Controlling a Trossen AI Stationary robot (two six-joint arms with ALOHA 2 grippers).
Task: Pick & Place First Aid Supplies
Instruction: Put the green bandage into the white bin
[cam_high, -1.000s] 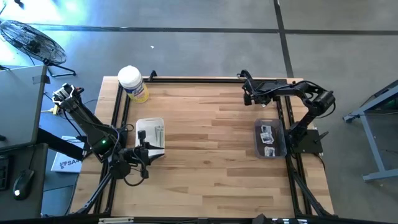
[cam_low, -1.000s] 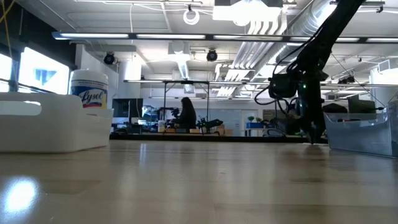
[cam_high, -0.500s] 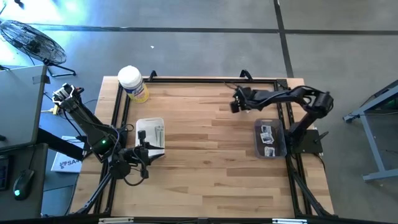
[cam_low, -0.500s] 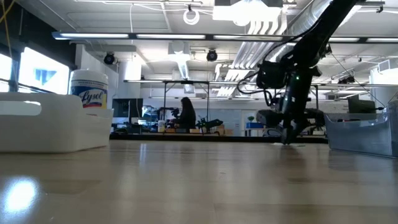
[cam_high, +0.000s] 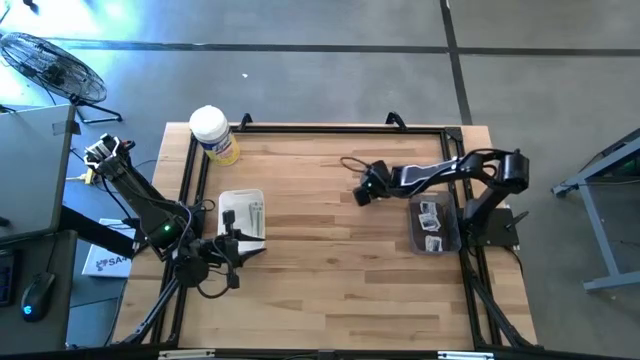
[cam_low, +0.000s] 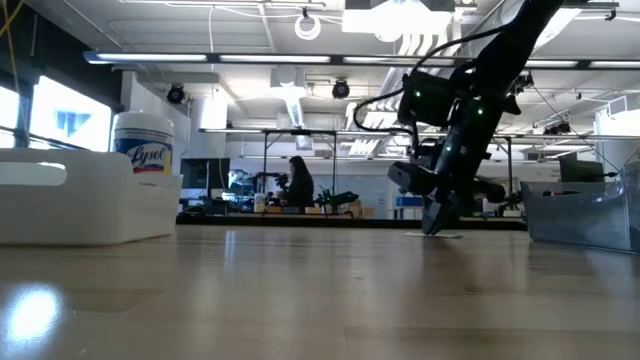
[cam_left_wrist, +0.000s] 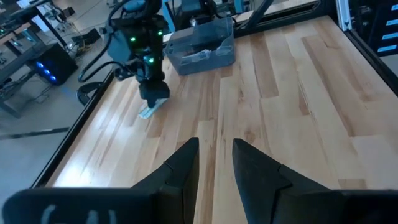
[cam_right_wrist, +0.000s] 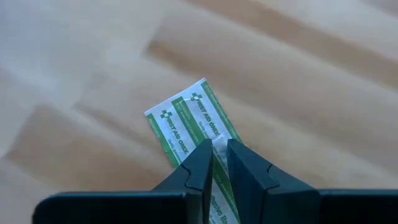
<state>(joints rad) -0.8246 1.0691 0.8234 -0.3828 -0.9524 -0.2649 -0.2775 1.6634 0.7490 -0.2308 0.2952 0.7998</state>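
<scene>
My right gripper (cam_high: 360, 194) is over the table's middle right and is shut on narrow green-and-white wrapped strips (cam_right_wrist: 186, 121), first aid supplies printed "First Aid Only". In the left wrist view the strips (cam_left_wrist: 148, 112) show just below that gripper. More supplies, white square packets (cam_high: 431, 214), lie in a clear bin (cam_high: 417, 232) at the right. My left gripper (cam_left_wrist: 216, 163) waits open beside a white bin (cam_high: 240, 200) at the left, nothing between its fingers. My right gripper pinches the strips between its two fingers partway along. The fingers slant steeply down from the table's right and lie along the strips. The end past the fingertips reaches down to the table top; I cannot tell whether it touches.
A yellow canister with a white lid (cam_high: 213, 135) stands at the far left corner. The white bin (cam_low: 80, 200) holds a few flat items. A black frame rail (cam_high: 320, 128) runs along the far edge. Bare wood lies between the two bins.
My right gripper has swung from the far right corner toward the table's middle, leftward and nearer, staying low and tipping steeper. It stays shut on the strips, which have travelled with it.
</scene>
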